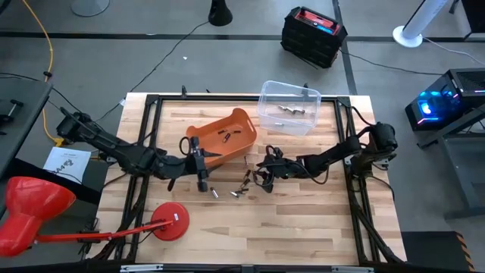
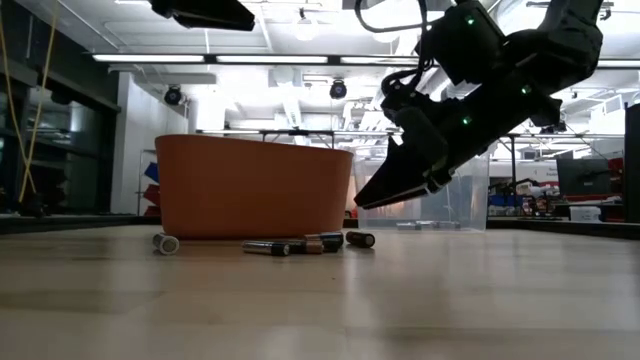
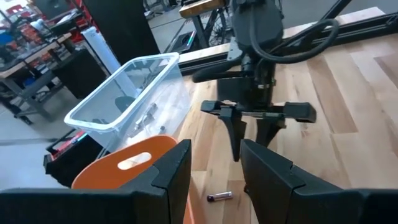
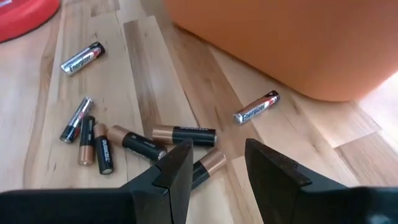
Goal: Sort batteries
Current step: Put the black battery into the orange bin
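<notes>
**Two arms over a loose pile of batteries**

Setup is a pale wood-plank worktop (image 1: 303,227) with a black frame around it, sitting on a grey floor. Low view shows a big bright workshop behind it, with ceiling strip lights.

Counting stuff: two bins, an orange bin (image 1: 225,138) mid-worktop and a clear plastic bin (image 1: 289,107) toward the far right. The right wrist view shows eight loose batteries (image 4: 185,134) on the wood just in front of the orange bin: three silver-and-black ones, five copper-and-black. A couple of cells lie inside the orange bin and a few in the clear one, too small to count properly.

The right gripper (image 4: 216,163) hangs just above the pile, fingers open by a narrow gap and holding nothing, one copper-tipped cell right between the tips. The left gripper (image 1: 201,179) sits beside the orange bin's near side, also apart and empty.

Other things around: a red lamp-like thing (image 1: 34,208) with a round base at the near left corner, a paper sheet (image 1: 67,161) off the left edge, and a black crate (image 1: 313,34) on the floor.
</notes>
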Controlling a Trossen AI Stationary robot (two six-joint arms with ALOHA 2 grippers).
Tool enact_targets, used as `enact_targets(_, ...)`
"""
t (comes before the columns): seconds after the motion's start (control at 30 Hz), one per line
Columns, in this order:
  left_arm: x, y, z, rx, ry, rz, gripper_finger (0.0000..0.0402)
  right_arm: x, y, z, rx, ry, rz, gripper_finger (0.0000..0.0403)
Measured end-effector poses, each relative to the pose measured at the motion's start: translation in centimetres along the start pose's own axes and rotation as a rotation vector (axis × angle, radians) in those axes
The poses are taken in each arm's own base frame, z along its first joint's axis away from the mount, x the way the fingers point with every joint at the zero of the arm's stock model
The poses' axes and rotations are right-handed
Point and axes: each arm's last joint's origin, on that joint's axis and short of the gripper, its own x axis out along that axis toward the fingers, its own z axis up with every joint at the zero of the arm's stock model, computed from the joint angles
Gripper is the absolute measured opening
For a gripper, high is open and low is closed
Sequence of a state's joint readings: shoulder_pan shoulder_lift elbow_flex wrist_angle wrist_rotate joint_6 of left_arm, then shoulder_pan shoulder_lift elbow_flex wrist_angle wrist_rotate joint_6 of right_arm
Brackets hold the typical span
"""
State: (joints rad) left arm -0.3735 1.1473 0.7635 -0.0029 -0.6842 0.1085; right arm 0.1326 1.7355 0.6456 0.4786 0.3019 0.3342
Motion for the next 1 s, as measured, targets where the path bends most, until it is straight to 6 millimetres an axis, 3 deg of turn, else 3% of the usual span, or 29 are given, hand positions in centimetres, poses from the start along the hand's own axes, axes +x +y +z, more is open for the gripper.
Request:
enact_targets(0.77, 0.8, 1.3, 0.4, 0.024, -0.025, 0.061, 0.0131, 0.1, 0.0, -0.7, 0.033, 0.069, 0.022, 0.0142)
enact_targets(1.0, 0.8, 1.3, 0.4, 0.024, -0.026, 0.061, 0.0131, 0.8, 1.3, 0.9, 0.024, 0.073, 0.031, 0.0142)
